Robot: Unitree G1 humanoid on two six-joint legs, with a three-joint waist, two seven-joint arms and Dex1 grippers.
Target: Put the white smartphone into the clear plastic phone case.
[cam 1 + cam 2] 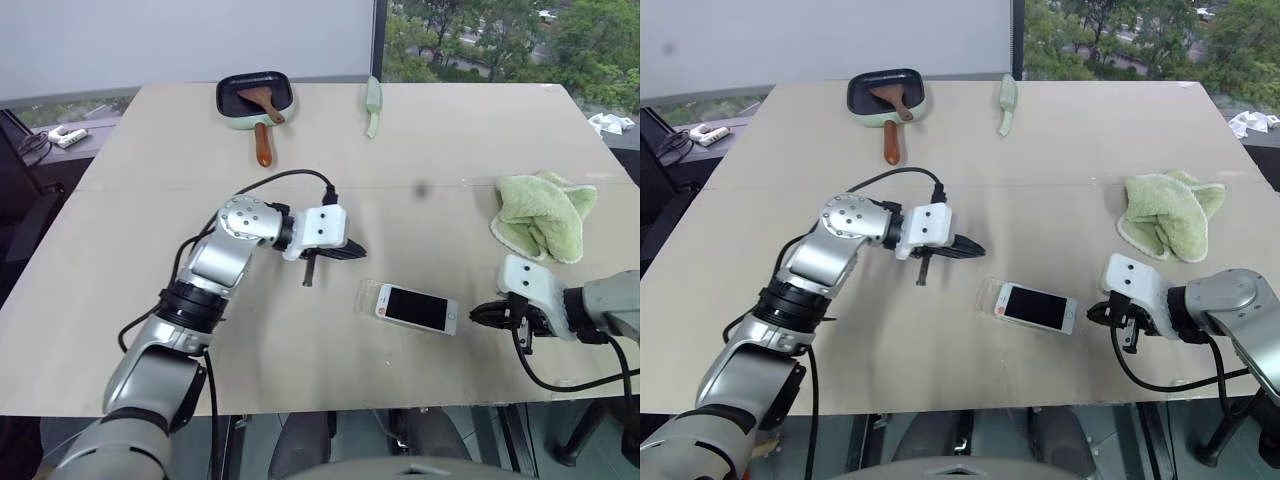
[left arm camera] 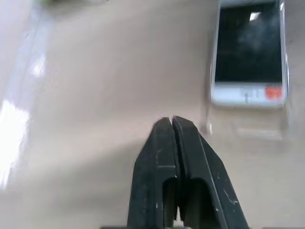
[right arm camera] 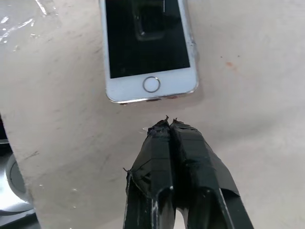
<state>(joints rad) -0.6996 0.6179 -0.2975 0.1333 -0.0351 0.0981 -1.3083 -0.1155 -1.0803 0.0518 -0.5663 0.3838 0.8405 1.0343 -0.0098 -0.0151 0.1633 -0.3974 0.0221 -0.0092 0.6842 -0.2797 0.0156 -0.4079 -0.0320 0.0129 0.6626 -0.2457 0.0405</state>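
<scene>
Right wrist view shows the white smartphone [image 3: 147,47] home button

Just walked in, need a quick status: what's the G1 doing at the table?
It's fitting the white smartphone into the clear plastic phone case. The phone lies screen up on the table, partly over the case, whose clear end sticks out past the end without the home button. Neither arm holds anything. The left tool is shut, just off the case end; the right tool is shut too, just off the home-button end. A green cloth and a small pan sit farther back.
</scene>
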